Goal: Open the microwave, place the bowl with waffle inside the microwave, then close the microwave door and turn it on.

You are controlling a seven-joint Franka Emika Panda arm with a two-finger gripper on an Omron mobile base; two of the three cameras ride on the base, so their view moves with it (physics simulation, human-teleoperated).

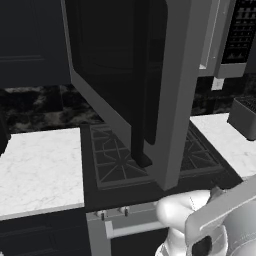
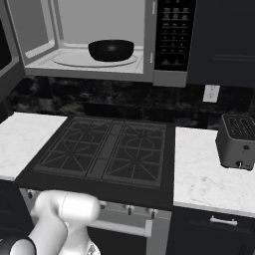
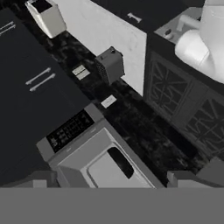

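- With the microwave door (image 1: 125, 90) swung wide, the bowl (image 2: 111, 50) sits inside the microwave (image 2: 99, 40) cavity
- jaws spread, holding nothing
- toaster (image 2: 237, 141) on right counter (image 2: 204, 174)

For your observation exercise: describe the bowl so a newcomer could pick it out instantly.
Find the microwave mounted above the gas stove, door swung open. On its pale floor inside sits the bowl: small, round, black, the single dark item there.
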